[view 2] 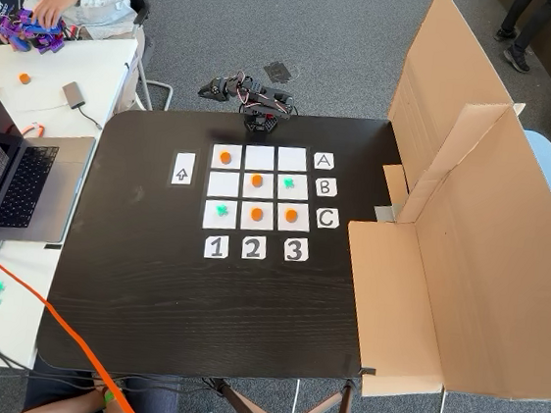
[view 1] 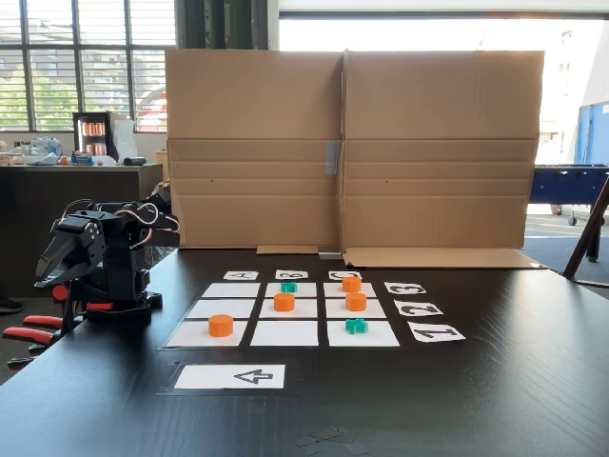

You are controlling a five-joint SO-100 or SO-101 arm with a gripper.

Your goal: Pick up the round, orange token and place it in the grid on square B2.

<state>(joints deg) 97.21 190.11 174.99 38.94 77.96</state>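
The grid [view 2: 261, 158] is three by three white paper cells on the black table, with letter cards A B C and number cards 1 2 3 along its edges. A round, orange token [view 2: 257, 180] lies on the centre cell, square B2 [view 1: 268, 309]; the front fixed view shows this token [view 1: 284, 302] flat and free. Other orange tokens sit on A1 [view 1: 221, 325], C2 [view 1: 356, 301] and C3 [view 1: 351, 283]. The black arm is folded at the table edge, well clear of the grid [view 1: 285, 333]. Its gripper [view 1: 48, 278] points down and looks shut and empty.
Green cross tokens sit on B3 [view 1: 288, 287] and C1 [view 1: 356, 326]. A white arrow card [view 1: 231, 376] lies beside the grid. A tall cardboard wall [view 1: 352, 143] closes one table side. Red-handled tools [view 1: 29, 333] lie by the arm. A laptop [view 2: 12, 179] and a person's hand [view 2: 50, 10] are at the neighbouring desk.
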